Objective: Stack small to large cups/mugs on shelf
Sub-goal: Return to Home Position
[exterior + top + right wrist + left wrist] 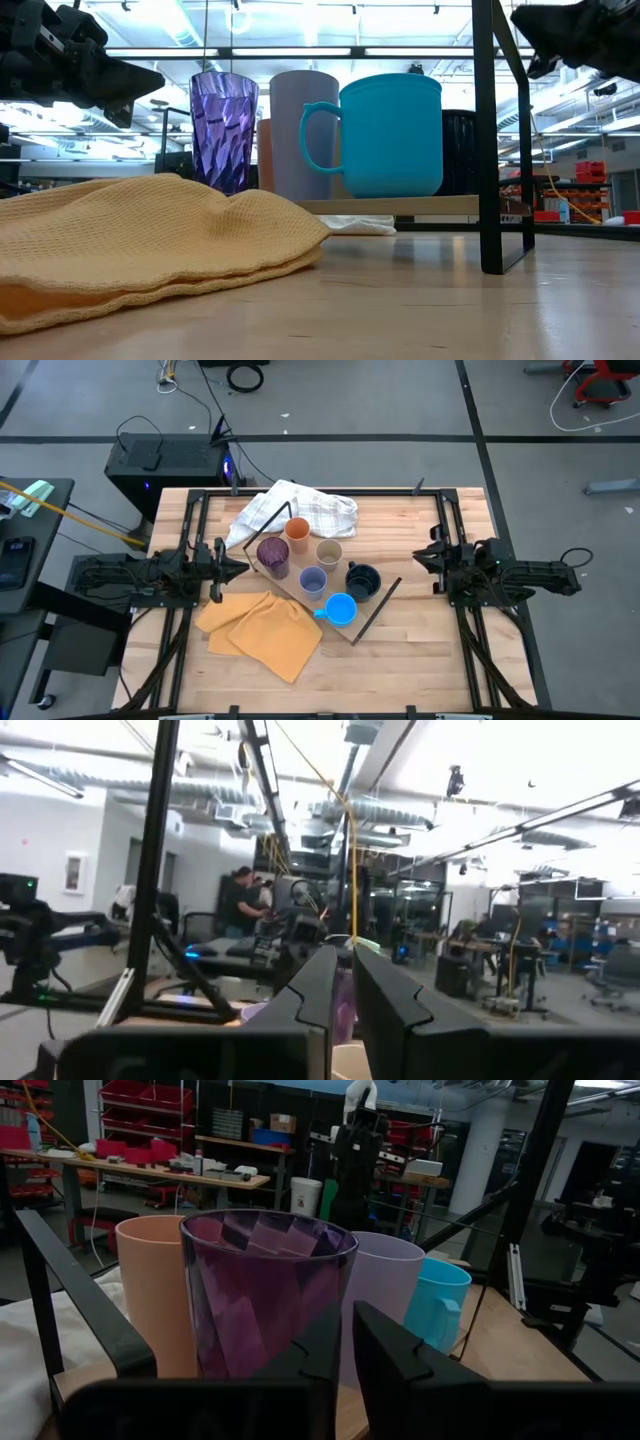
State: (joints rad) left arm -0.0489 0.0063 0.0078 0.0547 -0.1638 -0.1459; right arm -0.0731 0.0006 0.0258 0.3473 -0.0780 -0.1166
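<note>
Six cups stand upright on their bases on the shelf [420, 205], a light-wood board on a black wire frame [378, 608] at the table's middle. They are the dark purple cup [272, 553], orange cup [297, 530], tan cup [329, 552], lavender cup [312, 582], dark navy mug [362, 580] and bright blue mug [341, 609]. My left gripper [238, 568] hovers level just left of the purple cup [265, 1295], shut and holding nothing. Right of the shelf my right gripper [420, 558] is drawn back, tipped slightly upward, also shut and holding nothing [345, 985].
A yellow-orange cloth [262, 628] lies folded on the table near the shelf's near-left side. A white checked cloth [295, 510] is bunched behind the shelf. Black arm frames run along the table's left and right sides. Bare wood lies toward the near edge [400, 670].
</note>
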